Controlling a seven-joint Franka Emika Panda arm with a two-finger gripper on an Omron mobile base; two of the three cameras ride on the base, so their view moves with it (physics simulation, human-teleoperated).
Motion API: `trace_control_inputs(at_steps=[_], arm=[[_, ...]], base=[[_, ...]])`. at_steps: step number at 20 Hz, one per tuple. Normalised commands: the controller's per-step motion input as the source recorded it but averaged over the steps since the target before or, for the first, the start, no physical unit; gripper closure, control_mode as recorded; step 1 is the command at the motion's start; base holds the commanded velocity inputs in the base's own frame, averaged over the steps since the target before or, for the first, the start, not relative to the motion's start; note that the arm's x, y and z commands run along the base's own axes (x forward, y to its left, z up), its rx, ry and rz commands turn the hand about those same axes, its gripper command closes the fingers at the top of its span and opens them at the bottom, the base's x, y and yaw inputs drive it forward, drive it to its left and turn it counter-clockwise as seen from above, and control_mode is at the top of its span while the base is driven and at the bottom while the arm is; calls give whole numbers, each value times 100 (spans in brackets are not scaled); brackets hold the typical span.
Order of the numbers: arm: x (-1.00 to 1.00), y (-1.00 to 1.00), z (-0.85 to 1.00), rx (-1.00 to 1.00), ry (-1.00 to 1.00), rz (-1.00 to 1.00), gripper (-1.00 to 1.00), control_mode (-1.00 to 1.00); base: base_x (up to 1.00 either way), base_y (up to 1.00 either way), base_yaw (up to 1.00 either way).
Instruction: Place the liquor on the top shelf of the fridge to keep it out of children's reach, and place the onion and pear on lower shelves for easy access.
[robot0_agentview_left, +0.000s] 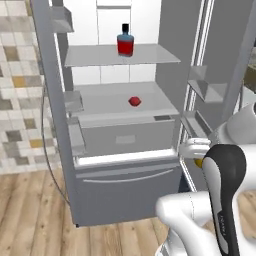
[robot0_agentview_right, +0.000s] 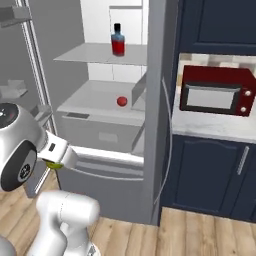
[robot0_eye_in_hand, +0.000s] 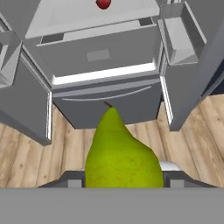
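Observation:
The fridge (robot0_agentview_left: 125, 195) stands open in front of me. The blue liquor (robot0_agentview_left: 125, 42) bottle with its red label stands upright on the top shelf (robot0_agentview_left: 90, 56), also seen as the liquor (robot0_agentview_right: 118, 42) from the right. The red onion (robot0_agentview_left: 134, 101) rests on the lower shelf (robot0_agentview_left: 100, 97); onion (robot0_eye_in_hand: 103, 4) sits at the hand view's top edge. My gripper (robot0_eye_in_hand: 122, 181) is shut on the yellow-green pear (robot0_eye_in_hand: 120, 153), held low in front of the fridge's bottom drawer. A sliver of the pear (robot0_agentview_left: 198, 163) shows at the hand; pear (robot0_agentview_right: 53, 164) too.
Both fridge doors hang open, with bins on the right door (robot0_agentview_left: 207, 90) and the left door (robot0_agentview_left: 55, 100). A grey drawer (robot0_agentview_left: 125, 135) sits under the lower shelf. A red microwave (robot0_agentview_right: 215, 91) stands on the counter (robot0_agentview_right: 210, 127) above navy cabinets (robot0_agentview_right: 210, 175). Wood floor (robot0_agentview_left: 30, 215) lies below.

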Motion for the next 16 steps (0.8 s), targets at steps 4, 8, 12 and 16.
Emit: trace_control_inputs(at_steps=[4,8,12,16], arm=[[0,0,0,0,0,0,100,100],[0,0,0,0,0,0,100,100],[0,0,0,0,0,0,100,100],[0,0,0,0,0,0,100,100]], base=[[80,17,-12],[91,6,-6],[89,0,-5],[70,10,-3]])
